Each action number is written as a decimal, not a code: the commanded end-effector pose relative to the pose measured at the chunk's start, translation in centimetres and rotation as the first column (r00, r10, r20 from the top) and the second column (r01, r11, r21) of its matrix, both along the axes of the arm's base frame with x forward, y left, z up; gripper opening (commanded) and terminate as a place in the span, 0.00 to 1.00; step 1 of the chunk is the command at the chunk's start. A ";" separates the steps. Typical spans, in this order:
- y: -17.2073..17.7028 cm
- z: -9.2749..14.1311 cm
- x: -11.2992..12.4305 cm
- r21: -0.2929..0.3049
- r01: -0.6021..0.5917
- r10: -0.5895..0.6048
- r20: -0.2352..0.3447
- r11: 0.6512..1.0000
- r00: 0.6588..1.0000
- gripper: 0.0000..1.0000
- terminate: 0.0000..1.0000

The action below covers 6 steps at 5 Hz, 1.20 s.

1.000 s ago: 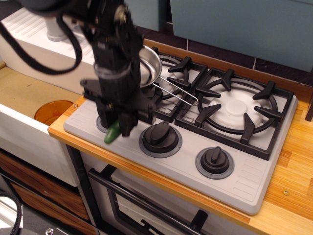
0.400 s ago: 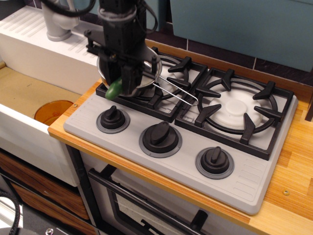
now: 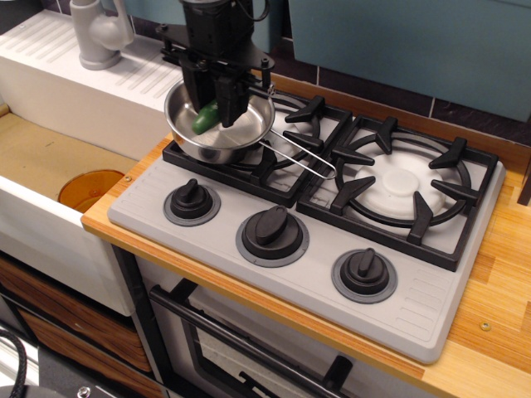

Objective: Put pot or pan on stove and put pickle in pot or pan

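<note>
The shiny steel pan (image 3: 224,137) sits on the left black grate of the grey stove (image 3: 315,249), its wire handle (image 3: 300,162) pointing right. My black gripper (image 3: 211,112) hangs over the pan's bowl, shut on the green pickle (image 3: 203,118), which sticks out to the lower left between the fingers. The pickle is inside the pan's rim, just above or touching the bottom; I cannot tell which.
The right burner (image 3: 404,186) stands free. Three black knobs (image 3: 272,232) line the front of the stove. A white sink (image 3: 50,141) with an orange disc (image 3: 87,189) lies to the left, with a grey tap (image 3: 98,33) behind it. A wooden counter edge (image 3: 489,332) runs on the right.
My gripper has carried the pickle from above the left front knob back and up over the pan, then lowered it inside the pan's rim. The pan has not moved.
</note>
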<state>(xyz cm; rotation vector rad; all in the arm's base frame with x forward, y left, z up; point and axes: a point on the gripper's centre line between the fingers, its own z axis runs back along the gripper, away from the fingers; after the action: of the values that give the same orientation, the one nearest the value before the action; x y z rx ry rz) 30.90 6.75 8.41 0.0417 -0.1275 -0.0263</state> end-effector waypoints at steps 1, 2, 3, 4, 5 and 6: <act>0.7 1.2 3.5 0.000 0.030 -0.030 0.066 1.000 0.997 0.00 0.00; 1.0 1.0 4.3 -0.006 0.047 -0.047 0.070 0.999 0.996 0.00 0.00; 0.9 0.8 4.6 0.005 0.073 -0.074 0.084 0.997 0.994 1.00 0.00; 0.9 0.7 4.6 -0.004 0.077 -0.076 0.088 0.997 0.993 1.00 0.00; 0.7 0.9 4.5 -0.004 0.069 -0.068 0.087 0.998 0.994 1.00 0.00; 0.7 1.9 3.9 0.016 0.060 -0.061 0.063 0.998 0.996 1.00 0.00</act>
<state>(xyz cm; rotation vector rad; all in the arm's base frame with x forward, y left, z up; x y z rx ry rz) 33.42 7.58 7.44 0.0294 -0.1033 -0.0850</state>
